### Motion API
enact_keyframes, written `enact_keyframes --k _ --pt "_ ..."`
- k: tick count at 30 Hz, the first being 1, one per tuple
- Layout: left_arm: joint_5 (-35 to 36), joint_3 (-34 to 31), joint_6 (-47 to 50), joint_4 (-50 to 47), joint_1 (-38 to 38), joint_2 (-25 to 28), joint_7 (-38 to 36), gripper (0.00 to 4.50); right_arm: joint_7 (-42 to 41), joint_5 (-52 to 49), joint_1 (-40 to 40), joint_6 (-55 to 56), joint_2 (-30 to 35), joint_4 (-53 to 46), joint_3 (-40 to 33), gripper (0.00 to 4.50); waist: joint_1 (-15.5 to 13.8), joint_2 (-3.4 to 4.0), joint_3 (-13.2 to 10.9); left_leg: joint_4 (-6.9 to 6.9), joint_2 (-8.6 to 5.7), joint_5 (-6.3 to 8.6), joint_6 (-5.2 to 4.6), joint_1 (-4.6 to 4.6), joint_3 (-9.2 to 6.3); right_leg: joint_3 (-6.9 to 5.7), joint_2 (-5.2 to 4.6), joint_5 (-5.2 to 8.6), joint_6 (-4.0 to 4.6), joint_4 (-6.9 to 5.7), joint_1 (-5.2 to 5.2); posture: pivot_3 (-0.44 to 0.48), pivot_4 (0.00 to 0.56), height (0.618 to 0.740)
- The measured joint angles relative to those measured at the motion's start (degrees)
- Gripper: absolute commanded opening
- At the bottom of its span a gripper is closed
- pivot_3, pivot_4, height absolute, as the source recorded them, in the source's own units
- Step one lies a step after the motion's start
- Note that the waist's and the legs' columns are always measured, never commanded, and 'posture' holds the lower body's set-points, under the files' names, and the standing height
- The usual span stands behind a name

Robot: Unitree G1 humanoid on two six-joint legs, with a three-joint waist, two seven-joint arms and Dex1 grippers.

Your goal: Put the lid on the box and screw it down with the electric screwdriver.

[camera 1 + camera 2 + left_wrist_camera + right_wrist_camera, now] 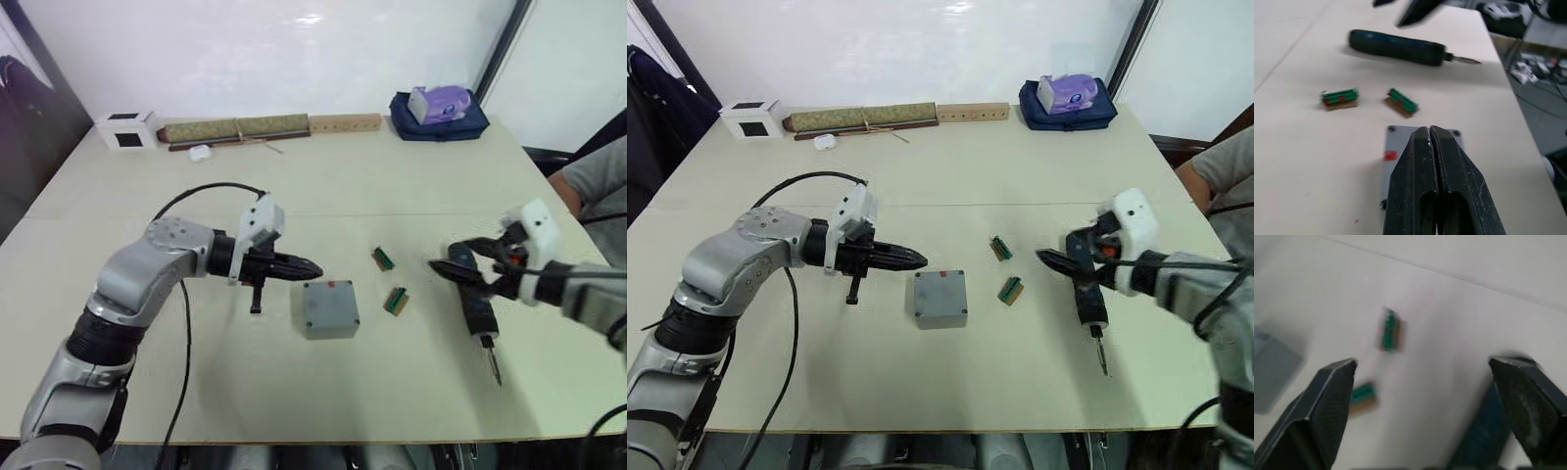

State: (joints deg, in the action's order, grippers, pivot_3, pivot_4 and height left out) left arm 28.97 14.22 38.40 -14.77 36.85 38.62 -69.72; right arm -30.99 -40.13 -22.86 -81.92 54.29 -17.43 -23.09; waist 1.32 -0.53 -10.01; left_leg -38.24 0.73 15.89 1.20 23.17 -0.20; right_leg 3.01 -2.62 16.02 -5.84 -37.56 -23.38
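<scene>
Table (294,186): bearing all the work items. Left gripper (312,267), fingers pressed together and holding nothing, is hovering just beside the grey box (330,308), which is lying closed near the table's middle with its lid (940,294) apparently seated on top (a red mark is showing on the upper face). Right gripper (443,267), fingers spread wide and empty, is poised over the handle end of the electric screwdriver (478,313), which is lying flat on the table, bit pointing toward the near edge. Two small green terminal blocks (383,258) are lying between box and driver. Judged progress: lid placement looks done; picking up the driver and screwing down remain.
</scene>
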Motion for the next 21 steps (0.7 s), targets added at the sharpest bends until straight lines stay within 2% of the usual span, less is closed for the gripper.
enact_keyframes --k 3,7,15,21 --pt "-2.43 2.02 -3.3 0.05 0.2 -0.21 -1.21 0.0 0.03 -0.52 -3.49 -8.84 7.94 7.6 4.22 4.41 -0.54 0.03 0.01 0.03 0.0 0.0 0.0 0.06 0.0 -0.09 0.04 0.03 0.06 0.04 0.01 0.0 0.15 0.74" --pt "-4.7 3.55 -6.03 0.59 2.14 -2.56 -1.19 0.0 -5.49 -4.39 -4.88 -10.19 13.06 10.93 14.01 4.41 -0.56 0.03 0.01 0.0 -0.02 0.0 0.0 0.17 -0.01 -0.06 -0.03 0.02 0.02 0.11 -0.06 0.0 0.15 0.74" --pt "-5.74 4.83 -6.33 -0.32 1.54 -5.39 0.67 0.0 -11.62 -3.31 -8.02 -8.44 14.25 14.72 26.71 4.41 -0.49 0.03 0.01 -0.02 0.0 0.0 -0.01 0.17 -0.04 -0.04 -0.01 0.01 0.0 0.09 -0.08 0.0 0.15 0.74" --pt "-5.02 4.38 -3.64 -4.38 -1.29 -3.58 2.73 0.0 -13.36 0.83 -12.29 -5.82 11.68 18.24 34.96 4.41 -0.33 0.03 0.01 -0.02 0.03 0.0 0.0 0.15 -0.07 -0.05 0.04 0.01 0.0 0.07 -0.09 0.0 0.15 0.74"
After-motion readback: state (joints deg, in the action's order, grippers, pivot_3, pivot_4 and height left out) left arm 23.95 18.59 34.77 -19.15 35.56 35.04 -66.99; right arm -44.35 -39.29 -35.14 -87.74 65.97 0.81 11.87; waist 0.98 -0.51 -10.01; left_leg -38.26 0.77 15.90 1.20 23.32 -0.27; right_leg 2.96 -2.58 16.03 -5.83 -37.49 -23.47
